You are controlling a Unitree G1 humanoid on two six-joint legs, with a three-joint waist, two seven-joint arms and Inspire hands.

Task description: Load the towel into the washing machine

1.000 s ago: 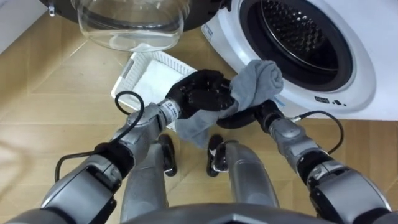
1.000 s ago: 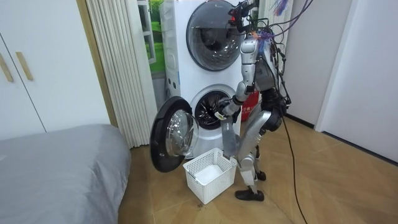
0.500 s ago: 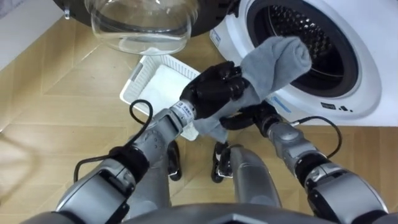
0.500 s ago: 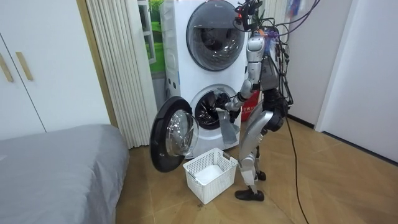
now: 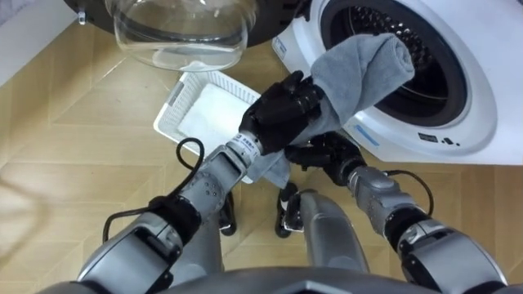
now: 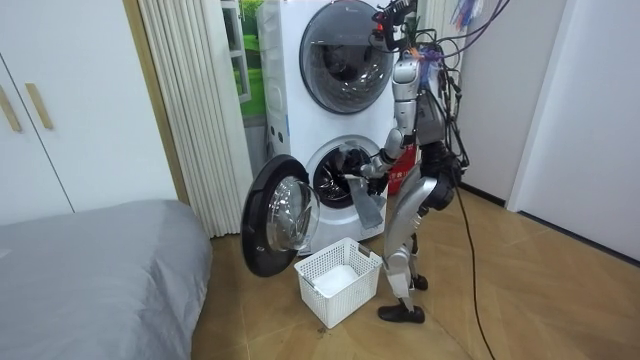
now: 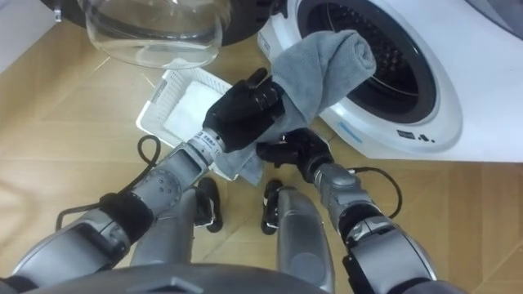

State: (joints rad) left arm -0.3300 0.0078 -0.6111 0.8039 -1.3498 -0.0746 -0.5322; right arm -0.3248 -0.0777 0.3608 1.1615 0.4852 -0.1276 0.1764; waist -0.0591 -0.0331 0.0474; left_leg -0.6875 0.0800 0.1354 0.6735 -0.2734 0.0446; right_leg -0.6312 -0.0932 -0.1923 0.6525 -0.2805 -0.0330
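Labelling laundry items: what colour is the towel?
Plain grey towel; clearest in the left eye view.

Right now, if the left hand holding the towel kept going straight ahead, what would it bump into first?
Probably nothing hard: the left hand, curled round the towel, points into the washing machine's open drum. The towel's tip might brush the opening's rim first; depth is hard to judge.

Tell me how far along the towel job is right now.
Done: the washing machine door stands open, and the grey towel is out of the white basket. In hand: the left hand grips the towel, its top end raised at the mouth of the drum; the right hand sits beneath it. Left: push the towel fully inside and let go.
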